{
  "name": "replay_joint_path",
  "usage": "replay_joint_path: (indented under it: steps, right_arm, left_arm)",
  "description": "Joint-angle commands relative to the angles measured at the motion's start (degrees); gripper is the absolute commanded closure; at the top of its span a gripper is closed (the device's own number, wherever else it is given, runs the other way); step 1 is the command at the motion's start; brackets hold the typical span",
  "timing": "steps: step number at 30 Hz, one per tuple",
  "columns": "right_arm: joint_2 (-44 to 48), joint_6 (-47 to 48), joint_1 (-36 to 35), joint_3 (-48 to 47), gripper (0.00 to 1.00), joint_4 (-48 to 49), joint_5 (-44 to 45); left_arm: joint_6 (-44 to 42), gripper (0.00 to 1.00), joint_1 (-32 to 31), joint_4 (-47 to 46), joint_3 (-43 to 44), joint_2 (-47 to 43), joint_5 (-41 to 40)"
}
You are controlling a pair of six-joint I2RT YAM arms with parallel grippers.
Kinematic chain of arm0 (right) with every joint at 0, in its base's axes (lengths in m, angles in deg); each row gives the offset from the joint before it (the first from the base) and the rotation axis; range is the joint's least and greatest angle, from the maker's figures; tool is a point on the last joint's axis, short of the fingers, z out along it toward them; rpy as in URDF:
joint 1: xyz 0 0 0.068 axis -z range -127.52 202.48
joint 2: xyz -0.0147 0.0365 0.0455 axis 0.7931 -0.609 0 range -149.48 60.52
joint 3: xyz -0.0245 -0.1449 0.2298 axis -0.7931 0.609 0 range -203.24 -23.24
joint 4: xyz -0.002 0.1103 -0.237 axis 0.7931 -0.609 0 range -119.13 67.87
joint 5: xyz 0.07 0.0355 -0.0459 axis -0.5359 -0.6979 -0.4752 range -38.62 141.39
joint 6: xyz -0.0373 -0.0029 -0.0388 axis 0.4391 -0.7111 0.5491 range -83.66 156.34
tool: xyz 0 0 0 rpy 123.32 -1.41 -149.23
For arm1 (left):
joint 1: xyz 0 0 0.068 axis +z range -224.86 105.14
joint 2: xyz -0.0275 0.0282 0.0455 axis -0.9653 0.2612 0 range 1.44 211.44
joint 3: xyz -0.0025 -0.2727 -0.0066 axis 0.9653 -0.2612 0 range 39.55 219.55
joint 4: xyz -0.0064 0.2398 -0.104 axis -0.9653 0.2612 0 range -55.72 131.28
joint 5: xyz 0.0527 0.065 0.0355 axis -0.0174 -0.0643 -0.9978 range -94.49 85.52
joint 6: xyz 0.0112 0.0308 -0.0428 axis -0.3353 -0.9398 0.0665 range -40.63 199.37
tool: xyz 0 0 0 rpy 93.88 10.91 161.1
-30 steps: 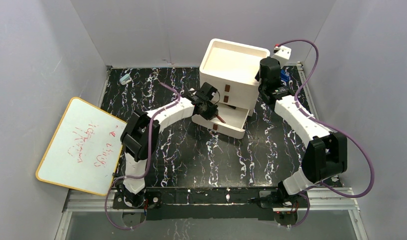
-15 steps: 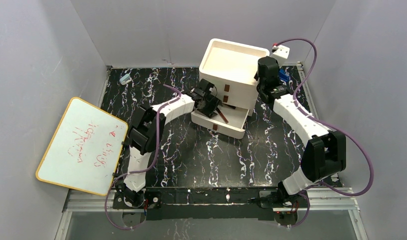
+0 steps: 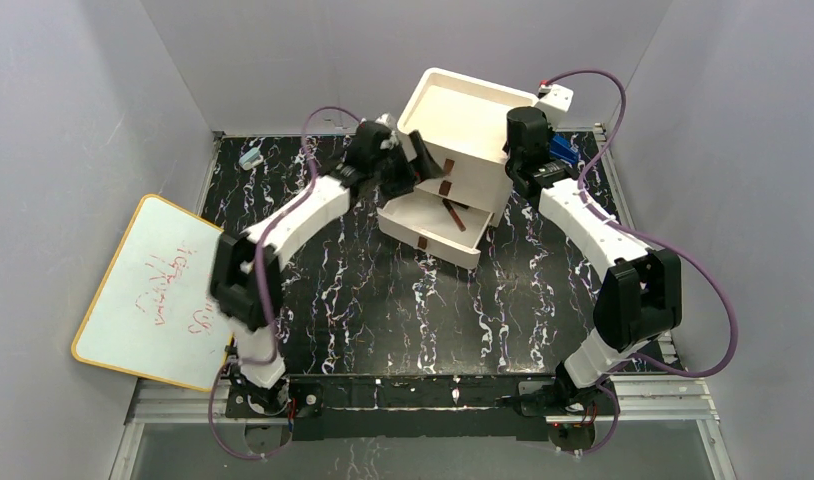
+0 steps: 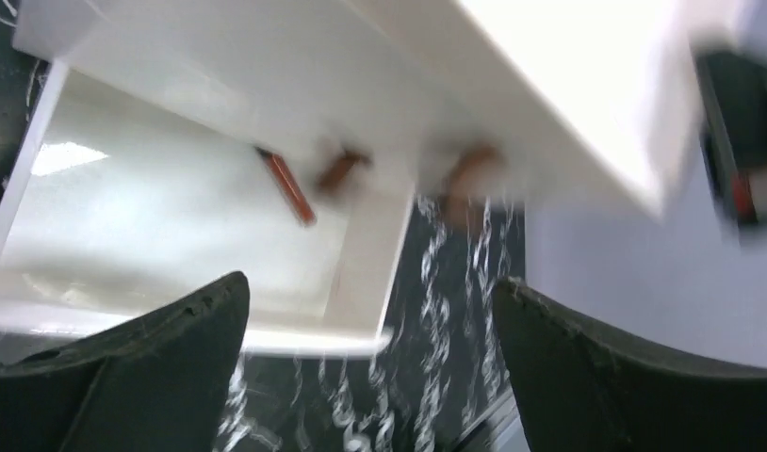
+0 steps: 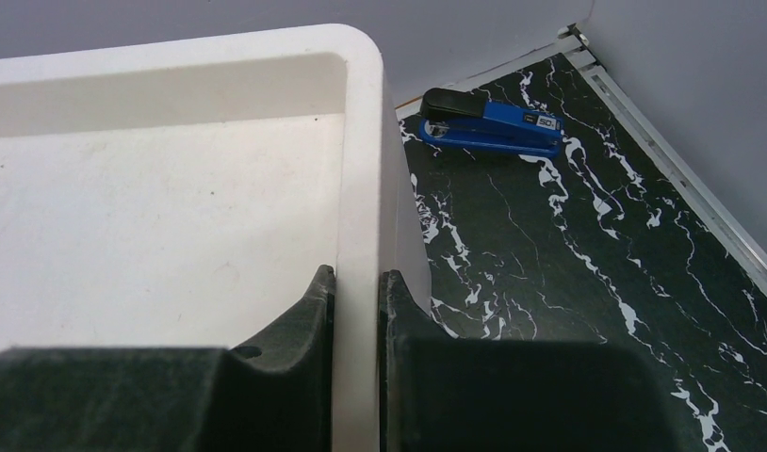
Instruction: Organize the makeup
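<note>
A thin red-and-black makeup pencil [image 3: 453, 214] [image 4: 286, 186] lies alone in the pulled-out bottom drawer [image 3: 419, 224] [image 4: 125, 226] of the white three-drawer box [image 3: 435, 84]. My left gripper [image 3: 411, 168] [image 4: 370, 287] hangs open and empty above the drawer's left end, beside the box's left side. That wrist view is blurred. My right gripper [image 3: 523, 152] [image 5: 356, 275] is shut on the right rim wall of the box [image 5: 361, 141], one finger inside the top tray and one outside. The top tray holds nothing.
A whiteboard [image 3: 163, 290] with red writing leans at the left edge. A small light-blue object [image 3: 250, 157] lies at the back left. A blue stapler [image 3: 563, 150] [image 5: 493, 122] sits beside the box at the back right. Grey walls close in three sides.
My left gripper opened, let the pencil go into the drawer, and rose. The right gripper stayed clamped on the rim.
</note>
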Motion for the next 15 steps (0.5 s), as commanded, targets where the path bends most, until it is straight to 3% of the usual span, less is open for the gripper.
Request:
replay_joint_path:
  steps: [1,5,8,12,15]
  right_arm:
    - [-8.7,1.7,-3.5,8.9,0.99,-25.5,-17.8]
    - [-8.1,2.2,-3.5,9.2,0.99,-24.9,-17.9]
    - [-8.5,2.0,-3.5,8.5,0.99,-24.7,-18.7]
    - [-9.4,1.4,-3.5,7.9,0.99,-24.3,-19.4]
    - [-9.5,1.1,-3.6,8.1,0.99,-24.2,-19.6]
  left_arm:
    - [-23.3,0.02,-1.4,-23.2,-29.3,-26.0,9.3]
    - [-39.0,0.01,-8.7,-21.9,-52.9,-47.4,-11.8]
    - [-40.5,0.02,-11.5,-17.6,-60.7,-56.4,-18.0]
    - [-37.9,0.02,-15.9,-17.7,-65.3,-59.4,-26.3]
    - [-34.9,0.12,-16.3,-19.4,-64.8,-53.8,-31.5]
